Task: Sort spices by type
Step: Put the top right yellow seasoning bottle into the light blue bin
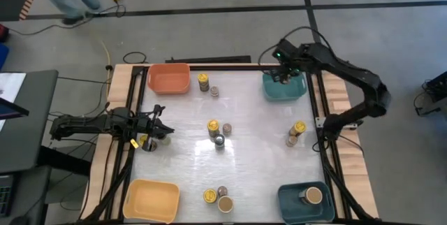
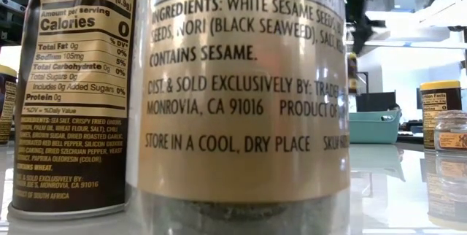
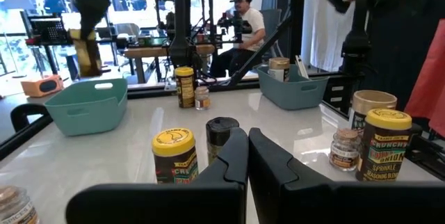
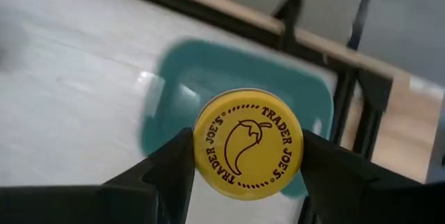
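Observation:
My right gripper [image 4: 243, 161] hangs over the far teal bin [image 1: 285, 89] at the table's far right, shut on a yellow-lidded jar [image 4: 248, 144]. In the left wrist view that jar [image 3: 87, 56] hangs above the bin [image 3: 87, 106]. My left gripper [image 1: 162, 128] waits raised at the table's left edge, shut and empty, beside a yellow-lidded jar [image 1: 144, 141]. In front of it stand a yellow-lidded jar [image 3: 174, 156] and a black-lidded jar [image 3: 221, 132]. More jars stand upright in small groups: mid-table [image 1: 213, 126], far [image 1: 203, 80], right [image 1: 298, 128], near [image 1: 209, 196]. My right gripper pinches the yellow-lidded jar between its two fingers, one on each side at the lid [image 4: 201, 151]. The fingers come from above, pointing down. The jar is upright and lifted clear, hanging over the far teal bin.
An orange bin [image 1: 168, 78] sits far left, a yellow bin [image 1: 151, 200] near left. A second teal bin [image 1: 290, 204] near right holds a tan-lidded jar [image 1: 313, 196]. Two jars [image 2: 244, 89] stand right before the low camera. A person sits beyond the table [image 3: 247, 26].

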### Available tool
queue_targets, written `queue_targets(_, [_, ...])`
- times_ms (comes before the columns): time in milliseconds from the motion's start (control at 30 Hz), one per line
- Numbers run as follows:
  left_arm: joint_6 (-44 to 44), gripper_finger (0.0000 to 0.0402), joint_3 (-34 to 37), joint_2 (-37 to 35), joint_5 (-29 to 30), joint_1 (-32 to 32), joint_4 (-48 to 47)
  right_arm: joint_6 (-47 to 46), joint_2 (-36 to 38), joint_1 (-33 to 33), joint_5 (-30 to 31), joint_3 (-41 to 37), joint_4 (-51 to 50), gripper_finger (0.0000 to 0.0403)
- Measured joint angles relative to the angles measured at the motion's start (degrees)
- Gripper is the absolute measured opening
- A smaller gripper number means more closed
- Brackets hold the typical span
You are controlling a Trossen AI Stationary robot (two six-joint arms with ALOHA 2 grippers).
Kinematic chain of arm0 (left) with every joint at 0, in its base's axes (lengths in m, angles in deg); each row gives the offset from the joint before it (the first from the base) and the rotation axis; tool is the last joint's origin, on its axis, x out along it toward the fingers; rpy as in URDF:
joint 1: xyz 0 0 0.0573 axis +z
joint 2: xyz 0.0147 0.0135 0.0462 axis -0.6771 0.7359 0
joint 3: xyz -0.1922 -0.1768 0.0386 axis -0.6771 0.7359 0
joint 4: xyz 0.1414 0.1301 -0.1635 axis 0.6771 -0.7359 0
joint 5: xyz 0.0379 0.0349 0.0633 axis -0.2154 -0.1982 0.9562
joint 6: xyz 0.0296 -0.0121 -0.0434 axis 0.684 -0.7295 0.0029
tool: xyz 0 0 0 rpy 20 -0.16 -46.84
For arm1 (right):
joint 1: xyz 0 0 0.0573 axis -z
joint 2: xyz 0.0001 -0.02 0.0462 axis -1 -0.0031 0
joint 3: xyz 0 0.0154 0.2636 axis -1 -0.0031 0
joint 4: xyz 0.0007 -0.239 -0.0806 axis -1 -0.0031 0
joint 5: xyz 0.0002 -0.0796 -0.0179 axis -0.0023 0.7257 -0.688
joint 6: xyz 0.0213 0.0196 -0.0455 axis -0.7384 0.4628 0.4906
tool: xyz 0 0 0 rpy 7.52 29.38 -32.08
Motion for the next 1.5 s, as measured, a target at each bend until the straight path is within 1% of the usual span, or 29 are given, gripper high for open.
queue_targets(100, [0.0,0.0,-0.01,0.02,-0.01,-0.02,-0.01,-0.12,2.78,2.71,-0.02,-7.28,4.3,0.025])
queue_targets(200, [0.0,0.0,-0.01,0.01,-0.01,-0.02,0.0,0.07,3.64,5.4,-0.28,-12.65,8.45,0.025])
queue_targets(400, [0.0,0.0,0.01,0.02,-0.01,-0.02,-0.01,4.04,2.91,9.72,-2.22,-18.99,18.46,0.025])
queue_targets(633, [0.0,0.0,-0.01,0.01,-0.01,0.0,-0.01,5.27,1.36,14.23,-3.09,-21.14,21.49,0.025])
queue_targets(733, [0.0,0.0,-0.01,0.02,-0.01,0.0,-0.01,5.91,1.34,16.32,-6.04,-23.09,23.31,0.025])
queue_targets(833, [0.0,0.0,-0.01,0.0,-0.01,0.0,-0.01,6.5,1.35,17.88,-6.97,-23.79,23.64,0.025])
queue_targets(1100, [0.0,0.0,-0.01,0.0,-0.01,-0.02,0.01,8.02,1.46,18.74,-7.14,-23.75,26.76,0.0253])
queue_targets(1500, [0.0,0.0,0.01,0.0,-0.01,-0.02,0.01,8.11,1.46,20.07,-7.12,-23.72,26.14,0.0255])
